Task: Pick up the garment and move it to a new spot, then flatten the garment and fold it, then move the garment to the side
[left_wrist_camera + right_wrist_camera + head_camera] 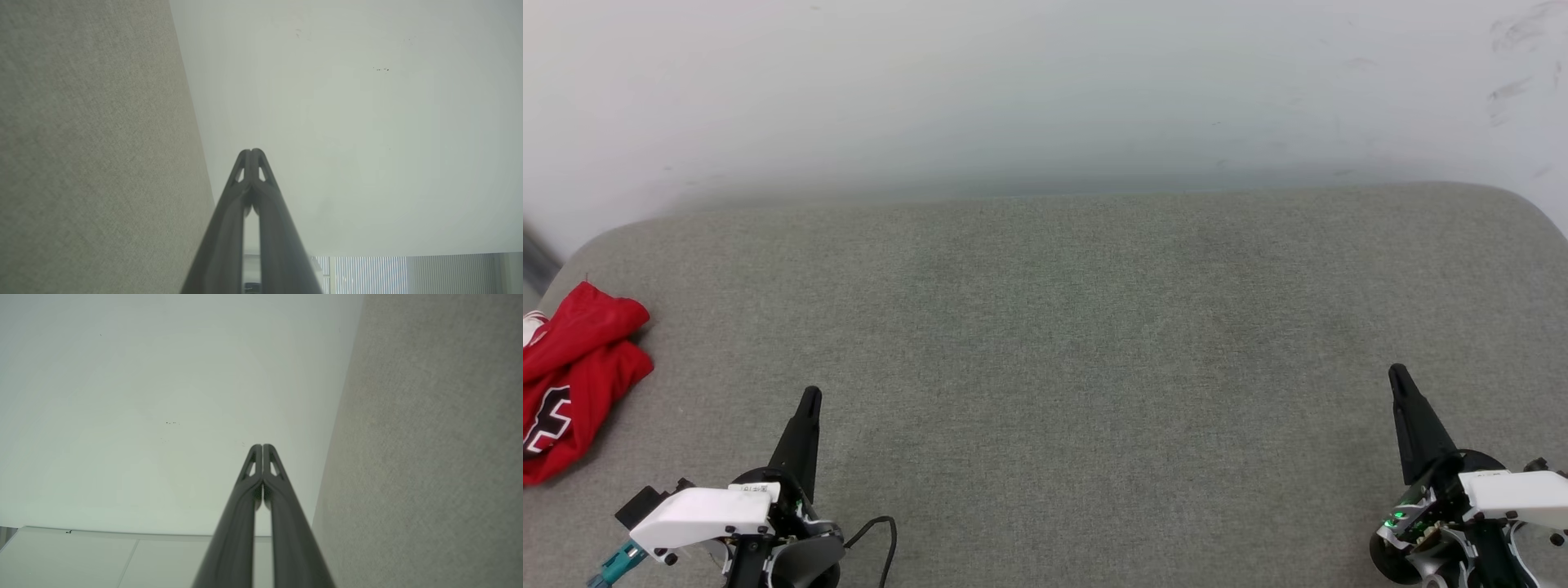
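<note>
The left gripper (809,398) sits at the lower left of the head view, its two dark fingers pressed together and pointing up and slightly right from a white wrist housing. The right gripper (1399,377) sits at the lower right, likewise closed, leaning slightly left, with a green light at its wrist. Each wrist view shows its own fingers meeting at the tips.
</note>
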